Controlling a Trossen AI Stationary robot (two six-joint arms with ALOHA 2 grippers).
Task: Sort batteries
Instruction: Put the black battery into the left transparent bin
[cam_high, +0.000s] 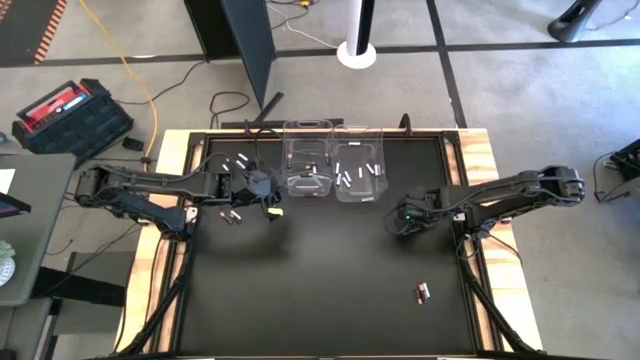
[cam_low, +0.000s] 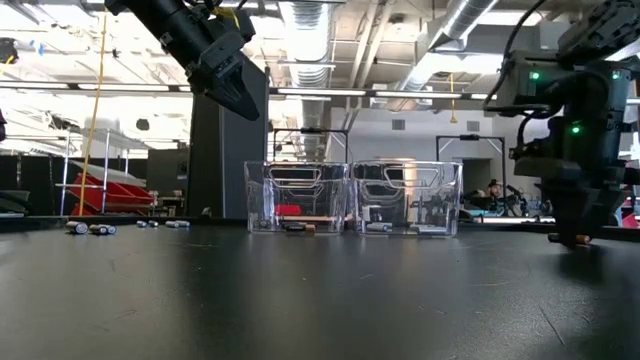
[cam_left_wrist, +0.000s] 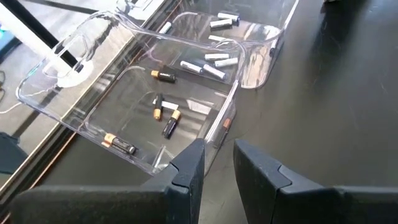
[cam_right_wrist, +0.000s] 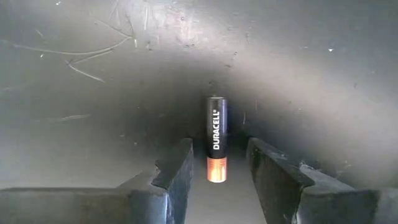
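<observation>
While the dark copper-ended battery lies flat on the black table, it sits between the two fingers of the right gripper, jaws wide and not touching it; its long axis runs along the fingers, copper end nearest the wrist; right arm is plainly nearer. Left gripper hangs raised beside the left clear bin of dark cells, jaws narrow, holding nothing visible. Whether the fingertips touch the table is hard to tell.
</observation>
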